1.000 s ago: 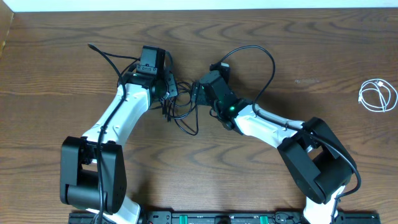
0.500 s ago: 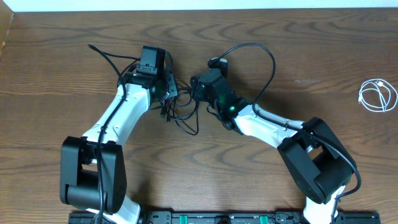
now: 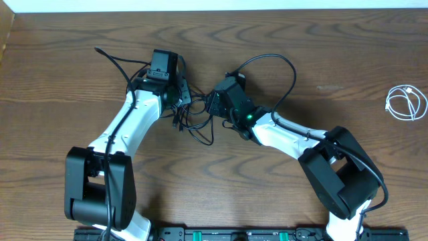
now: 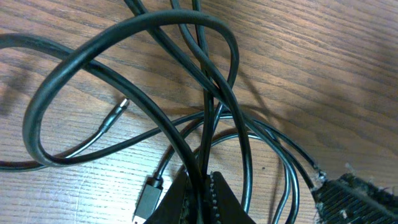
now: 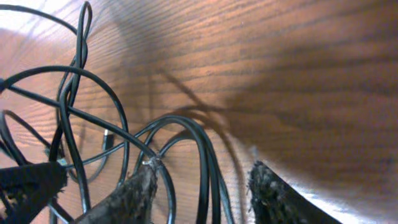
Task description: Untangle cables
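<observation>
The thin white cord (image 3: 406,103) lies coiled alone at the right of the brown wooden table (image 3: 334,40), so I judge this part done. The two thin black cords (image 3: 195,124) are tangled at the centre. The left gripper (image 4: 200,182) pinches one black strand with fingers pressed together. The right gripper (image 5: 202,177) has its fingers spread around some loops.

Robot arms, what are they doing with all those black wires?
They are untangling black cables knotted together in the middle of the table. The left pincer is shut on one black strand. The right pincer is open, with loops of cable lying between its fingers. A white cable sits coiled near the table's right edge, with no arm near it.
</observation>
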Motion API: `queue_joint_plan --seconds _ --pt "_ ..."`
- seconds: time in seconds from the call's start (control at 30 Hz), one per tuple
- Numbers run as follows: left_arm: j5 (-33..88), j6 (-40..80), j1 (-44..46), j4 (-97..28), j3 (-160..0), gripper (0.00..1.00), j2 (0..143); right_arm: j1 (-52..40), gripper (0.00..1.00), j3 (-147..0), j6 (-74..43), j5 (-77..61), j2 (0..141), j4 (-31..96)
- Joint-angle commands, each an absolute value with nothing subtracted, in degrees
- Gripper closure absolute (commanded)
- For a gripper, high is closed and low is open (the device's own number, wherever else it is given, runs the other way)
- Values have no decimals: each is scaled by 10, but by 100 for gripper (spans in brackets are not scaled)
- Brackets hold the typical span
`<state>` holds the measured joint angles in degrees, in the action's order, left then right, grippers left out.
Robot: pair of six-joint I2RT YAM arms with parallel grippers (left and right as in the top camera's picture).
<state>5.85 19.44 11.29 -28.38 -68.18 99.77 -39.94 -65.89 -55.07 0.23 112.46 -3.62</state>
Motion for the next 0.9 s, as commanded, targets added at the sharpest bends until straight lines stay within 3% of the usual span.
queue_joint_plan --seconds 0.0,0.27,0.77,0.87 --pt "53 189 112 -284 -693 93 997 -399 52 -659 -570 -39 1117 -36" --pt "53 189 112 -284 -693 93 997 -401 65 -659 -632 -101 1117 -32" --pt "53 189 112 -284 -693 93 997 -402 64 -659 -638 -167 1117 -4" --pt "53 189 112 -284 -693 93 997 -402 69 -659 -638 -167 1117 -4"
